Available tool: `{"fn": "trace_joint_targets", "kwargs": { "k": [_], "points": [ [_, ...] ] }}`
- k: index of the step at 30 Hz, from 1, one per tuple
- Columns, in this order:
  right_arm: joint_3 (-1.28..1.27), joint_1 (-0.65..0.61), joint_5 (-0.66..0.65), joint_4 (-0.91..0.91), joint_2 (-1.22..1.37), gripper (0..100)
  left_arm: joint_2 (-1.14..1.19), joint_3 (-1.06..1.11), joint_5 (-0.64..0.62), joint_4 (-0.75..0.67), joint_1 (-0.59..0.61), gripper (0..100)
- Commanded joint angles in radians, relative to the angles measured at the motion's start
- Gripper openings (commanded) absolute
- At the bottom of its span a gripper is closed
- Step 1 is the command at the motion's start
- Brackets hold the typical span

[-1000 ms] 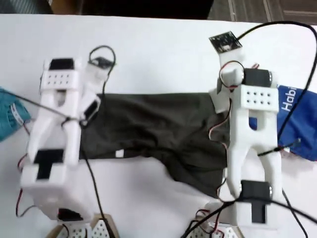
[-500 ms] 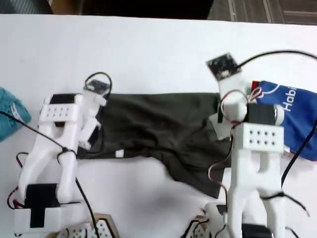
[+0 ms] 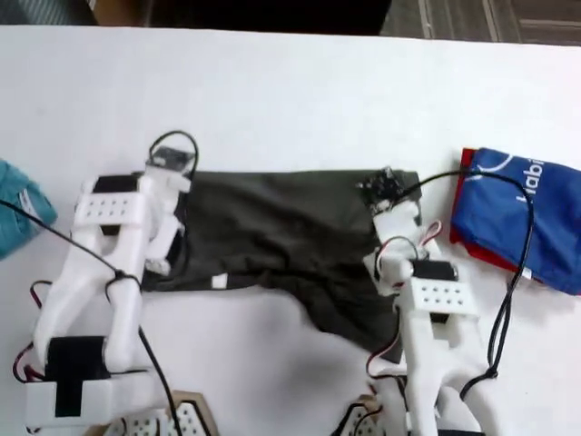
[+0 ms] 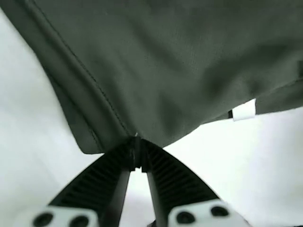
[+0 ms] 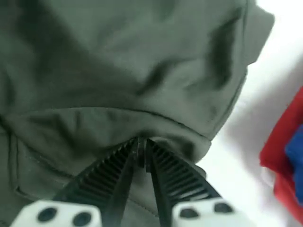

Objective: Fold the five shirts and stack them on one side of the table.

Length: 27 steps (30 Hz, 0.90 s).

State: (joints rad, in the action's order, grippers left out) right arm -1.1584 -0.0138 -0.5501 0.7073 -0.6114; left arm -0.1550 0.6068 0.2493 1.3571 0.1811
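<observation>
Across the middle of the surface [image 3: 272,91] lies the dark green shirt [image 3: 290,227], spread wide from left to right, with a loose flap sagging toward the lower right of the high view. The main risk is a lopsided fold: each arm has only a thin bite of cloth, so a quick lift could pull the fabric free. If one end travels farther than the other, the flap would likely drag and bunch. The arm on the right also works near the blue garment [image 3: 517,213] lying on a red garment [image 3: 472,241], and a wide swing could nudge them.

The left gripper [image 4: 137,158] is pressed together, pinching the stitched edge at the shirt's left end. The right gripper [image 5: 142,146] is likewise closed, nipping a raised fold near the shirt's right corner.
</observation>
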Motion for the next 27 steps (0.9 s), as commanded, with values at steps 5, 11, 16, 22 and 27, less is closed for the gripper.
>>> {"fn": "trace_joint_targets", "kwargs": {
  "k": [5, 11, 16, 22, 27],
  "points": [
    [-0.095, -0.012, 0.000, -0.142, -0.035, 2.0, -0.048, 0.188, 0.002, -0.192, 0.003, 3],
    [-0.152, -0.013, 0.000, -0.229, -0.035, 2.0, -0.048, 0.196, 0.132, -0.293, 0.118, 3],
    [-0.157, -0.013, 0.000, -0.242, -0.033, 2.0, -0.048, 0.133, 0.227, -0.295, 0.269, 3],
    [-0.158, -0.067, 0.000, -0.243, -0.033, 2.1, -0.046, 0.125, 0.267, -0.301, 0.298, 3],
    [-0.158, -0.067, 0.000, -0.255, -0.031, 2.1, -0.048, 0.084, 0.262, -0.285, 0.298, 3]
  ]
}}
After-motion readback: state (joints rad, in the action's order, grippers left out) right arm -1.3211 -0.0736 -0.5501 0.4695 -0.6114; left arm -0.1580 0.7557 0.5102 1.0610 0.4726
